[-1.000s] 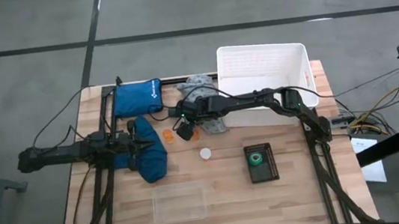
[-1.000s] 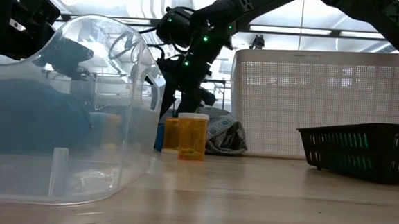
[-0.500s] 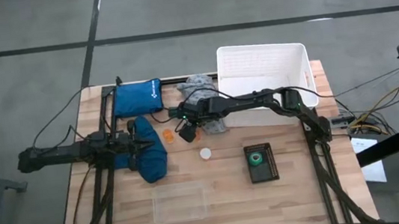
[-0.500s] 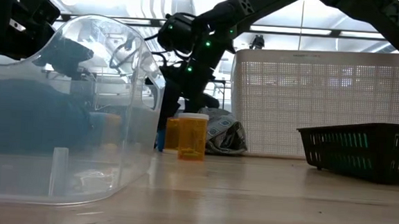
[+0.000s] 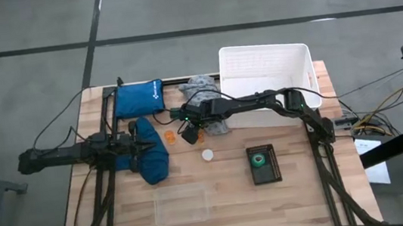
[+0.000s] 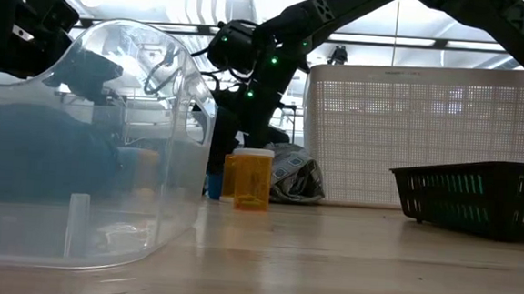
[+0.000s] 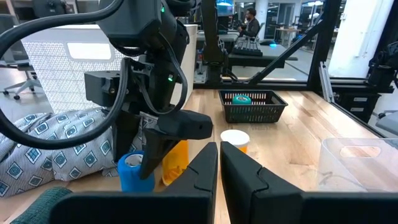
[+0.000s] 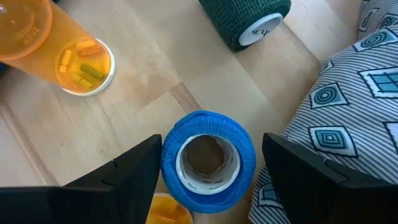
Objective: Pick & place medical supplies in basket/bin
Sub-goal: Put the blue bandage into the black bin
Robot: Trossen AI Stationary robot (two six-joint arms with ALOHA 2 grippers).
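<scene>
Tape is the target here: the blue tape roll (image 8: 208,158) stands on end on the tabletop, its hollow core facing straight up at the right claw (image 8: 211,168), which is already down over it. The claw's fingers are spread wide, one on each side of the roll, holding nothing yet, so closing them looks like all this grasp needs.

Just beside the blue roll sits an orange pill bottle (image 8: 59,43), with a second bottle (image 6: 252,177) close by, and the green tape roll (image 8: 249,22) lies on its side a little beyond. The pale grey patterned cloth (image 8: 348,93) crowds right up against the roll on its other side; I'd judge that finger could snag the fabric.

The white bin (image 5: 265,71) stands well apart from the roll, past the patterned cloth, along the right arm's own reach, and the way over there looks open above the cloth.

The left claw (image 7: 219,180) is closed and empty, waiting near the dark blue cloth (image 5: 150,161), farther from the roll than the right one. It's the right arm's job.
</scene>
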